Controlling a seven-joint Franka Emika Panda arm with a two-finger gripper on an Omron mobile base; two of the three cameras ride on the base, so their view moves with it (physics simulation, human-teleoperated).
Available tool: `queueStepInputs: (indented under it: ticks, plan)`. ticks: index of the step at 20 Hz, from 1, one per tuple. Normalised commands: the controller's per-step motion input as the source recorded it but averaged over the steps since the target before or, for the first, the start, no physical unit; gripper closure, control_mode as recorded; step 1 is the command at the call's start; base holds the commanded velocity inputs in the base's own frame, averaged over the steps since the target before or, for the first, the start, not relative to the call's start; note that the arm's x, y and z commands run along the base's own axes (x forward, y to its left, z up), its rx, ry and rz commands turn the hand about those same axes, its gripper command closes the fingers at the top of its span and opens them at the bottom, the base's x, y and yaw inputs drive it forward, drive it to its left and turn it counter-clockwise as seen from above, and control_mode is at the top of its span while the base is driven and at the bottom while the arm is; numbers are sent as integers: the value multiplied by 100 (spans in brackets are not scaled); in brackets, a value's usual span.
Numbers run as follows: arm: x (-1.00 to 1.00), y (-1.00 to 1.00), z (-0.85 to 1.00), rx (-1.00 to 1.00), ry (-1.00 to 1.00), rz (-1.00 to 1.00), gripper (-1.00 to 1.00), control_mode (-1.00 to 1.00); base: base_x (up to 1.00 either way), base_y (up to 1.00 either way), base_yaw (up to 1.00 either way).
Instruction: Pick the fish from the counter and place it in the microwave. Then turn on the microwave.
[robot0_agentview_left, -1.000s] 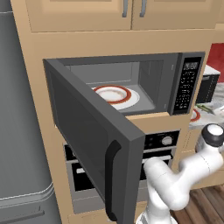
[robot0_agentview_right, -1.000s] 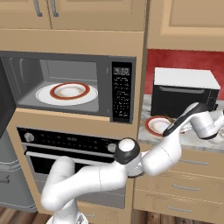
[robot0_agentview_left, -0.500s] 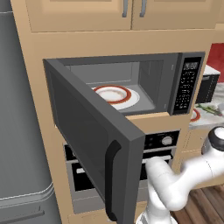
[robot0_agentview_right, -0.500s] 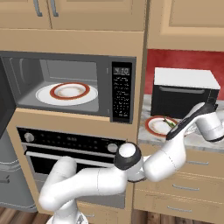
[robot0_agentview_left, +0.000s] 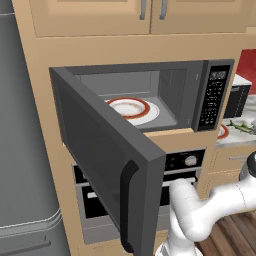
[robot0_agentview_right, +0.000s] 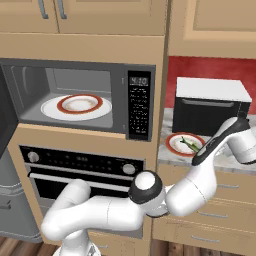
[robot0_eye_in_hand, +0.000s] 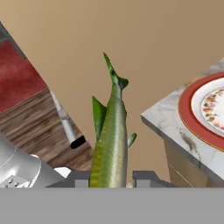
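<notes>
In the hand view the gripper is closed on the fish, which stands between the two dark finger tips at the bottom centre of the frame. The green body goes up from the tips, and the thin tail ends in the upper middle of the frame, in front of a plain tan wall. At the right edge of this view is a corner of the counter with a part of a red-rimmed plate on it. The fish does not touch the counter or this plate.

In the right base view the arm reaches to the right side of the frame, and the dark hand is just beside a red-rimmed plate on the counter, in front of a black box with a white top. The small green thing at this plate is the fish, held in the gripper.

The microwave is in the left and centre of both base views. Its door is open wide towards the lower left of the left base view, and a second red-rimmed plate lies inside. The oven is below the microwave.
</notes>
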Motion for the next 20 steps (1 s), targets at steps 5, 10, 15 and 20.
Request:
queueStepInputs:
  ticks: [5, 10, 15, 20]
  plan:
    - [-52, 38, 16, 0, 0, 1, 100, -100, 0, 0, 0]
    - [-47, 41, 23, 0, 0, 0, 100, -100, 0, 0, 0]
    - [-50, 37, 21, -1, -2, 0, 100, -100, 0, 0, 0]
    - [-49, 34, 24, -6, -11, -6, 100, -100, 0, 0, 0]
